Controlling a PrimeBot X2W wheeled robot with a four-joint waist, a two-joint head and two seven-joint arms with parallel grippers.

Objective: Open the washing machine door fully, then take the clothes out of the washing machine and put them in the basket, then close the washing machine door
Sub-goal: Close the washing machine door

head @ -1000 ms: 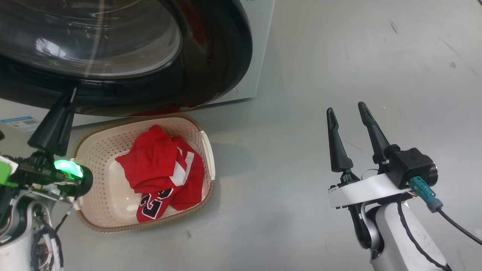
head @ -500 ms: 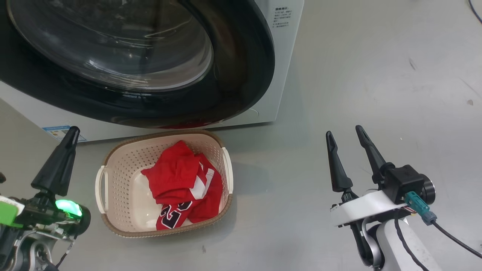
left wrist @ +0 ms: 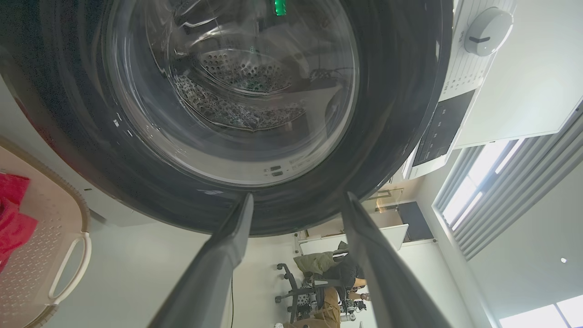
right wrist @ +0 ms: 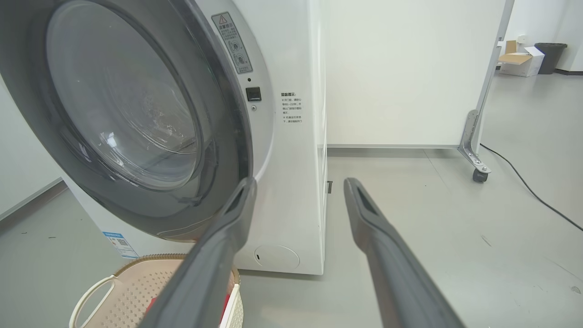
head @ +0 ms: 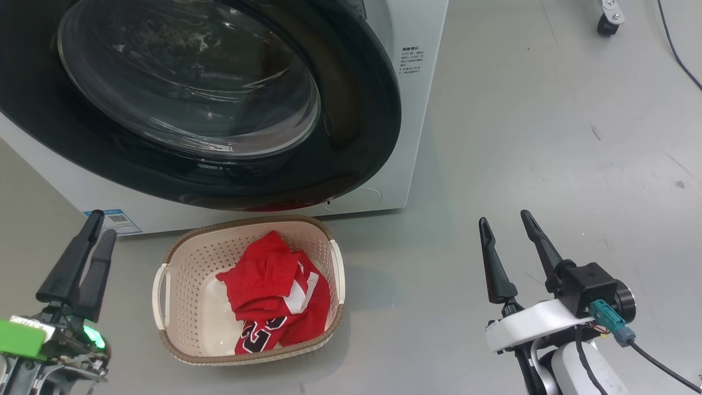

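Clothes (head: pixel 263 280) in basket (head: pixel 186 274); washing machine door (head: pixel 362 109) ajar; left pincer (head: pixel 104 224), right pincer (head: pixel 504 217) spread.

1. Head camera moved: whole view shifted, more of the washing machine (head: pixel 423 137) shows.
2. Left gripper (head: pixel 103 225) jaws were shut, now parted.
3. Its tip was at the washing machine door (head: pixel 356 109) rim, now clear of it.

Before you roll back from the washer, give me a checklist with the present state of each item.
1. Washing machine door lying flush against the front: not ok, still ajar.
2. Door latch caught: not ok.
3. Clothes lying inside the basket, nothing over the rim: ok.
4. Left gripper open and empty: ok.
5. Right gripper open, empty, apart from the basket: ok.
6. Nothing left in the drum: ok, as far as the glass shows.
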